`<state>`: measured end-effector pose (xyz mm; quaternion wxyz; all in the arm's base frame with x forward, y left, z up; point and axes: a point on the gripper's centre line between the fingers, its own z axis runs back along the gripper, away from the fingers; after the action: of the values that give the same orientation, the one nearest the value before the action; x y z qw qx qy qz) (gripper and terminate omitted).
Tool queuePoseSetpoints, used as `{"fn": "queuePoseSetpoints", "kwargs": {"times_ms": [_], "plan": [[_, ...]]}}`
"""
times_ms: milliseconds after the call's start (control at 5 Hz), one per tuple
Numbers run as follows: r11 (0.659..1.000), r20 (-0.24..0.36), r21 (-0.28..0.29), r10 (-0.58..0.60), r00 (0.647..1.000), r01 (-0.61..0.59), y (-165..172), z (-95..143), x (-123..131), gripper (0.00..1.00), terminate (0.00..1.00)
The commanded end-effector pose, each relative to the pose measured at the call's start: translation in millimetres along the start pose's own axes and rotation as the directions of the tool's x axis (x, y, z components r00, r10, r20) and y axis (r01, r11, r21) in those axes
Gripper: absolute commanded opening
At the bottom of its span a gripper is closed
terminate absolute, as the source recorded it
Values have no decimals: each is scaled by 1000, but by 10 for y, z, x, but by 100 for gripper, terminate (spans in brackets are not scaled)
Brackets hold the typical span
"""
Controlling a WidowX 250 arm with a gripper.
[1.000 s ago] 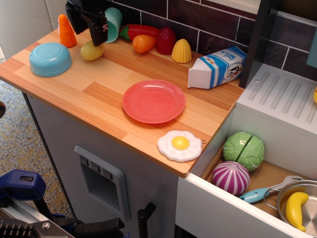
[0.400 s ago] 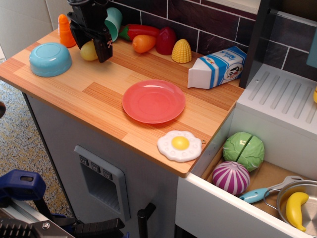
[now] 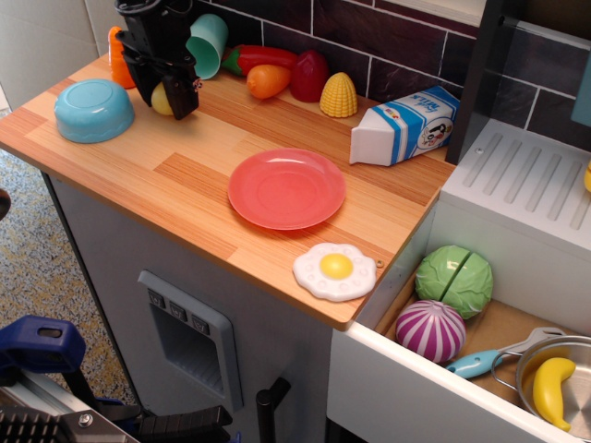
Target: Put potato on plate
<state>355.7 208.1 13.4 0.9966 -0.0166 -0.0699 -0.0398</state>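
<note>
The potato (image 3: 162,98), a small pale yellow oval, lies at the back left of the wooden counter. My black gripper (image 3: 166,101) is lowered over it, jaws open, one finger on each side of the potato; the fingers hide part of it, and I cannot tell whether they touch it. The coral-red plate (image 3: 286,188) lies flat and bare in the middle of the counter, well to the right and in front of the gripper.
A blue bowl (image 3: 93,109) sits just left of the gripper, with an orange cone (image 3: 114,57) and a teal cup (image 3: 209,41) behind it. An orange vegetable (image 3: 268,80), corn (image 3: 339,95), a milk carton (image 3: 404,125) and a fried egg (image 3: 335,270) also stand on the counter. An open drawer (image 3: 499,323) is at the right.
The gripper came down from the back wall, so its fingers now stand on either side of the potato. The potato and plate have not moved.
</note>
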Motion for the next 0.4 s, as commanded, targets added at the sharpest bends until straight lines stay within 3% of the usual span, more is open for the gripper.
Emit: {"fn": "queuePoseSetpoints", "kwargs": {"times_ms": [0,200], "plan": [[993,72,114,-15,997,6,-343,650,111,0,0],[989,68,140,46,997,-55,-863,850,31,0,0]]}}
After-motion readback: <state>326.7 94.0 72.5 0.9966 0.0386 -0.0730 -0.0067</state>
